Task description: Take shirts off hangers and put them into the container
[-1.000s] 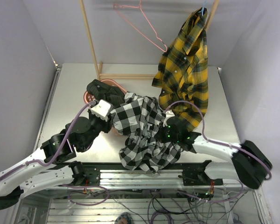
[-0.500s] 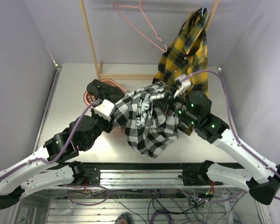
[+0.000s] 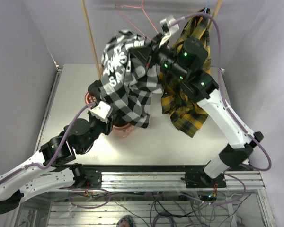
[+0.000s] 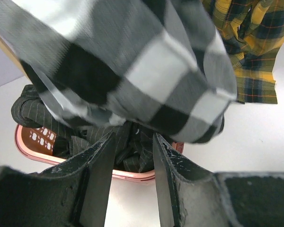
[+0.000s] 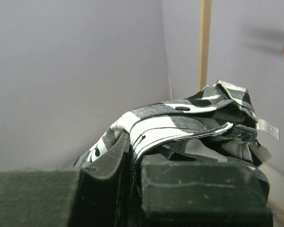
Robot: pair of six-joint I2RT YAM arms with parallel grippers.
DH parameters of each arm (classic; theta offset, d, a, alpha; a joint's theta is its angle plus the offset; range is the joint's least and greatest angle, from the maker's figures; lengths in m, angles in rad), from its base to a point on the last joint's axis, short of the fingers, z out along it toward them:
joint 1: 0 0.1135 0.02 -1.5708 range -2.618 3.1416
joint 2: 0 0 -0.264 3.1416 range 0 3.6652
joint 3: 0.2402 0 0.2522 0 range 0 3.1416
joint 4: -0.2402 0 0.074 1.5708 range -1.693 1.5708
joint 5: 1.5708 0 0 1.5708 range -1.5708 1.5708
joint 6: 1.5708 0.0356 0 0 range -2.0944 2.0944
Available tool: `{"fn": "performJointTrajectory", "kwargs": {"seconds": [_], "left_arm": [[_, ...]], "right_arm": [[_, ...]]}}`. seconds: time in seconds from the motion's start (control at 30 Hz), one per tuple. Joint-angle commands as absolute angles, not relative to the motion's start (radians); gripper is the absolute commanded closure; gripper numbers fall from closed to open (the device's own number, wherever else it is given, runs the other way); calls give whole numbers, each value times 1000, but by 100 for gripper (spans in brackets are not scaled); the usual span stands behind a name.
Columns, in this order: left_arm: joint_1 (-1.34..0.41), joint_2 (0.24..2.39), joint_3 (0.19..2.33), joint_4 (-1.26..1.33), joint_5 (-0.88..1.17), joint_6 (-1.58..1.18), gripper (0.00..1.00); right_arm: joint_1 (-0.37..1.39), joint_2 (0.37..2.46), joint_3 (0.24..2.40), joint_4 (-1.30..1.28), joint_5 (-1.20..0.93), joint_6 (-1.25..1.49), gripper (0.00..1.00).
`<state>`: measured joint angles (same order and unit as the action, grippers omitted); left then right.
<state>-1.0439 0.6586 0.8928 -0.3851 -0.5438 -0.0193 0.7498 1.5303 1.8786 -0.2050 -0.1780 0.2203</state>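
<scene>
**Black-and-white shirt hangs high, and it can land beside the basket**

The black-and-white shirt [image 3: 128,80] is off its hanger and is in the air above the back left part of the table [image 3: 180,142]. My right pincer [image 5: 132,175] is closed tight on a fold near its collar. The cloth falls down as a wide curtain, and its lower edge is over the pink basket [image 3: 88,98].

My left pincer [image 4: 135,142] is about half open and holds nothing. It is well above the table, under the hanging cloth, and it points at the basket rim.

I see several risks:
- The basket is smaller than the shirt, and a dark garment [image 4: 33,113] already fills much of it. If I let go from this height, the shirt can drape over the rim or slide onto the table.
- The cloth can fall over my left pincer and wrist, and then it will come out again when I pull back.
- The shirt is very near the wooden pole [image 3: 91,40] and the empty pink hanger [image 3: 137,23], so a sleeve can catch there.
- The yellow shirt [image 3: 184,109] hangs just beside my right arm, and a swing can drag it down.
</scene>
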Motion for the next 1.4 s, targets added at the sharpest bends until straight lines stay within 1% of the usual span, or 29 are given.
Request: {"fn": "performJointTrajectory", "kwargs": {"seconds": [0.0, 0.17, 0.33, 0.43, 0.53, 0.6, 0.73, 0.83, 0.93, 1.0, 1.17, 1.27, 1.37], "left_arm": [[-1037, 654, 902, -356, -527, -24, 52], [-1037, 661, 900, -357, -529, -25, 52], [-1037, 675, 900, -358, -525, -23, 53], [-1037, 686, 903, -363, -526, -21, 53], [-1037, 690, 908, -370, -533, -24, 53], [-1037, 689, 907, -371, -539, -28, 53], [-1035, 684, 905, -367, -540, -34, 53], [-1035, 663, 904, -360, -532, -35, 55], [-1035, 603, 888, -335, -531, -32, 56], [-1035, 553, 880, -324, -553, -34, 59], [-1034, 434, 833, -285, -676, -49, 55], [-1035, 437, 833, -292, -722, -50, 54], [-1031, 497, 858, -331, -751, -70, 55]], "right_arm": [[753, 1661, 2111, -127, -263, 197, 100], [753, 1788, 2225, 48, -261, 216, 100], [753, 1908, 2368, 123, -287, 237, 100], [753, 1941, 2362, 175, -275, 246, 100], [753, 1930, 2270, 167, -287, 247, 100], [755, 1898, 2116, 184, -302, 247, 100], [755, 1856, 1900, 135, -302, 230, 100], [755, 1832, 1725, 135, -291, 228, 100], [756, 1832, 1605, 128, -264, 239, 100], [757, 1844, 1561, 111, -286, 242, 100], [772, 1885, 1515, 35, -314, 231, 100], [812, 1920, 1561, -85, -248, 173, 100], [836, 1957, 1619, -177, -193, 175, 100]]}}
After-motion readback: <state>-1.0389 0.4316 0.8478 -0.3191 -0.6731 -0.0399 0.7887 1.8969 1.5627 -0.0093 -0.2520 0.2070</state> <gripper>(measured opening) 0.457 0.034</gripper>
